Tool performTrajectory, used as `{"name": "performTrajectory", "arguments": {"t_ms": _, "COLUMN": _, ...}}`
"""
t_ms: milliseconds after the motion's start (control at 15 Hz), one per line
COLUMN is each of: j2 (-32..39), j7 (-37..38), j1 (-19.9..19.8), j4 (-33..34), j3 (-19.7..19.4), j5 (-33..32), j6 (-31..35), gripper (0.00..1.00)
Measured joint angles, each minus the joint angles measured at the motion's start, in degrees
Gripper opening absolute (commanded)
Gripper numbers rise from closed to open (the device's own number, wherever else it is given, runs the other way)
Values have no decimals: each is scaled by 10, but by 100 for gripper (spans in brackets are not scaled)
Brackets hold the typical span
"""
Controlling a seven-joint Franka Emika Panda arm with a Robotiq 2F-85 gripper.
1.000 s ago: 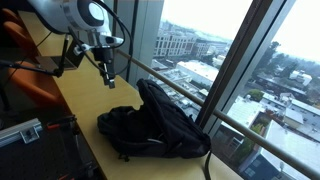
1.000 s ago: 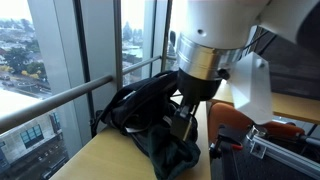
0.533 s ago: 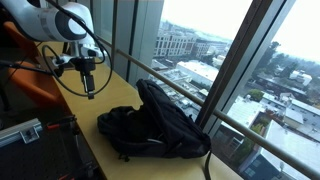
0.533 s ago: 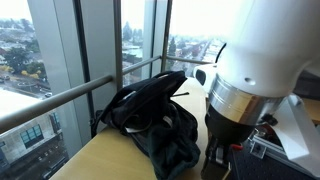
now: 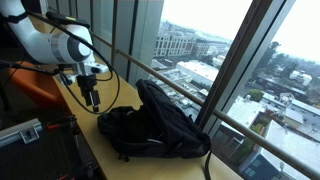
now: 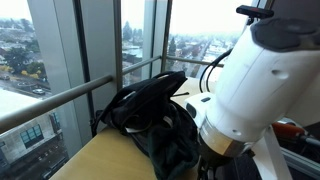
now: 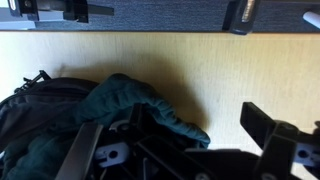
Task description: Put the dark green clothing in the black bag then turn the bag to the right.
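Observation:
The black bag lies on the wooden table next to the window and shows in both exterior views. In the wrist view the dark green clothing lies bunched in the bag's mouth, with part of it spilling onto the table. My gripper is open and empty, its fingers spread over the edge of the clothing. In an exterior view the gripper hangs just above the table, left of the bag and apart from it. In an exterior view my arm hides the gripper.
The table runs along a glass window wall with a metal rail. An orange chair and black equipment stand on the room side. Black fixtures line the table's far edge in the wrist view.
My arm has moved away from above the bag, along the table and downward. The gripper stays open and empty. The bag and clothing have not moved.

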Motion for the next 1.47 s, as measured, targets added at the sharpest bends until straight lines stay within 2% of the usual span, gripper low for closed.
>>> {"name": "performTrajectory", "arguments": {"t_ms": 333, "j2": 88, "j7": -4, "j1": -4, "j4": 64, "j3": -33, "j5": -73, "j6": 13, "gripper": 100}}
{"name": "performTrajectory", "arguments": {"t_ms": 400, "j2": 99, "j7": -8, "j1": -2, "j4": 77, "j3": -38, "j5": -78, "j6": 13, "gripper": 75}}
{"name": "performTrajectory", "arguments": {"t_ms": 467, "j2": 109, "j7": -12, "j1": 1, "j4": 89, "j3": -43, "j5": -82, "j6": 13, "gripper": 74}}
{"name": "performTrajectory", "arguments": {"t_ms": 667, "j2": 133, "j7": -20, "j1": 14, "j4": 120, "j3": -53, "j5": -83, "j6": 13, "gripper": 49}}
{"name": "performTrajectory", "arguments": {"t_ms": 1067, "j2": 166, "j7": -30, "j1": 28, "j4": 150, "j3": -72, "j5": -83, "j6": 13, "gripper": 5}}
{"name": "performTrajectory", "arguments": {"t_ms": 1200, "j2": 173, "j7": -32, "j1": 28, "j4": 154, "j3": -75, "j5": -83, "j6": 13, "gripper": 0}}
{"name": "performTrajectory", "arguments": {"t_ms": 1467, "j2": 145, "j7": -32, "j1": 33, "j4": 153, "j3": -87, "j5": -92, "j6": 4, "gripper": 1}}
